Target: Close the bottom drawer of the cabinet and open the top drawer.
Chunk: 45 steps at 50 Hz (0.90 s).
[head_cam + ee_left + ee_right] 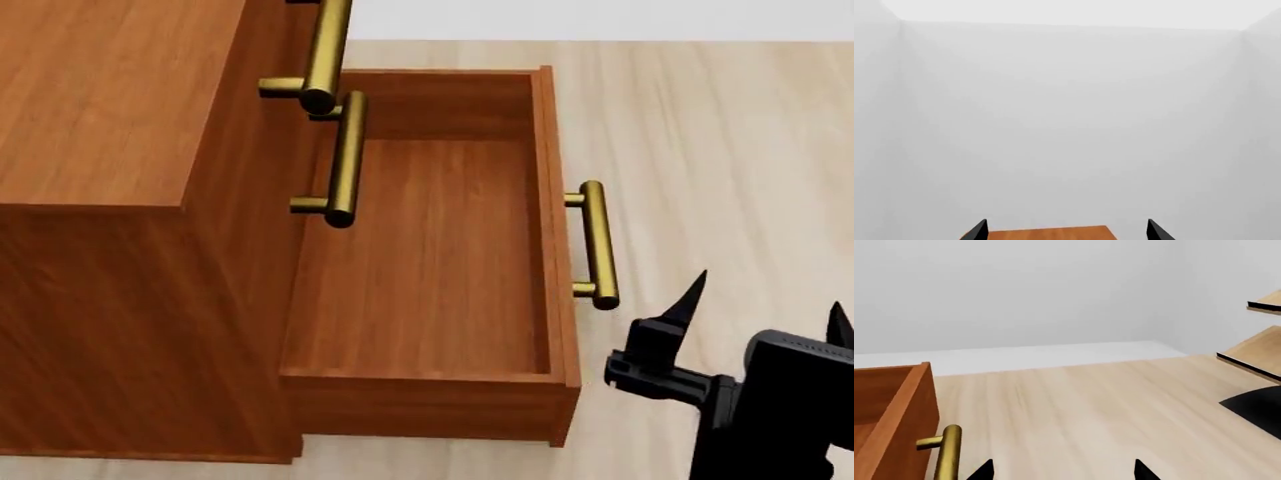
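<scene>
My right gripper (763, 300), jaws spread, stands on open pale floor (721, 130) just beside the brass handle (594, 243) of the pulled-out bottom drawer (441, 250); bare floor lies between them, nothing in the way. That drawer's box juts out from the cabinet (120, 200) under the two upper handles (340, 155), filling the room below them. Pale wooden panels (1261, 347) and a dark patch (1257, 407) stand off to the far side in my right wrist view.

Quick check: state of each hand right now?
Left hand: open, holding nothing.
Right hand: open, empty, beside the brass bar handle.
</scene>
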Tool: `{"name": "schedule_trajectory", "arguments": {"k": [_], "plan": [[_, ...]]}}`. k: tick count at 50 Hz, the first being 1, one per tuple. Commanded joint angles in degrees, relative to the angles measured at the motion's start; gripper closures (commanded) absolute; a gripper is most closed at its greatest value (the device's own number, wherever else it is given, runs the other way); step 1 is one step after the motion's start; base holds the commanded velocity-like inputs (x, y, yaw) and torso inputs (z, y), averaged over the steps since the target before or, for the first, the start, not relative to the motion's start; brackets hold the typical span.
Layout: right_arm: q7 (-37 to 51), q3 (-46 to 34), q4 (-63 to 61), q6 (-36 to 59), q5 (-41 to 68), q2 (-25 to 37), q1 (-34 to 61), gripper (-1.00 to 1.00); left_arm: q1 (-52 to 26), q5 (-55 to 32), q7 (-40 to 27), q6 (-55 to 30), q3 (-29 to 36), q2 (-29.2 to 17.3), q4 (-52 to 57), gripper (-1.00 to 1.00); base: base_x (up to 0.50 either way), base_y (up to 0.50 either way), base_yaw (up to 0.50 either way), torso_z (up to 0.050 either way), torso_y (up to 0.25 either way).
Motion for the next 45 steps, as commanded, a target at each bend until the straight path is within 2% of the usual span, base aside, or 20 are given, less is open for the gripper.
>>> {"name": "schedule_trajectory", "arguments": {"k": [1, 23, 35, 45], "plan": [[-0.5, -0.5, 7.6, -1.5, -0.8, -0.5, 3.0, -1.00, 0.1, -0.2, -0.2, 0.5, 0.1, -0.3, -0.2, -1.00, 0.00, 0.00, 0.00, 0.000, 0.000], [-2.5, -3.9, 31.3, -9.1, -4.9, -2.6, 12.1, -1.00, -0.9, -1.6, -1.0, 0.7, -0.3, -1.1, -0.4, -1.00, 0.00, 0.00, 0.00, 0.000, 0.000], [-3.1, -4.6, 37.3, -11.5, -5.3, -3.6, 13.8, -1.00, -1.0, -1.8, -1.2, 1.2, -0.2, -1.4, -0.5, -1.00, 0.00, 0.00, 0.00, 0.000, 0.000], [-6.9, -6.5, 41.4, -10.7, -4.4, -4.6, 15.4, -1.00, -0.3, -1.6, -1.2, 2.1, -0.2, -1.6, -0.6, -1.00, 0.00, 0.00, 0.00, 0.000, 0.000]]}}
